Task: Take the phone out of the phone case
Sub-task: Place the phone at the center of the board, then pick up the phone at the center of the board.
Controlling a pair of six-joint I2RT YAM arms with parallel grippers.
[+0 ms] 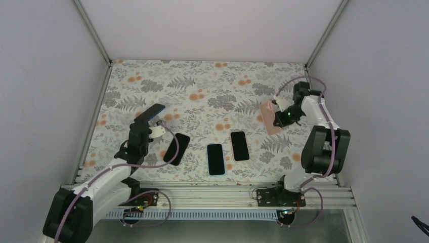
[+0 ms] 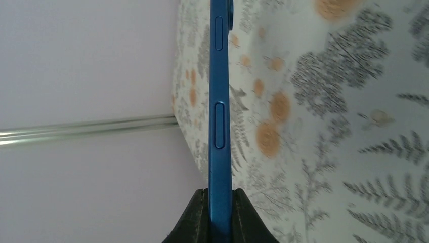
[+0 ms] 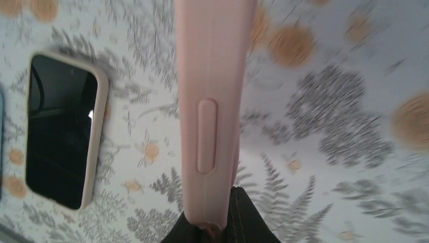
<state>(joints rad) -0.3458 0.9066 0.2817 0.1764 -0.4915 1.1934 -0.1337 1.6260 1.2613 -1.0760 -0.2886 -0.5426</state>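
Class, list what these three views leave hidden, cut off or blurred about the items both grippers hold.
1. Left wrist view: blue phone, edge-on in the left gripper; screen and back hidden, top cut off by the frame.
2. Right wrist view: pink case, edge-on in the right gripper; whether it is empty cannot be told.
3. Top view: both items too small for detail.

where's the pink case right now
Top view, right side: the pink case is gripped by the right claw, beyond and right of the nearest phone lying flat.
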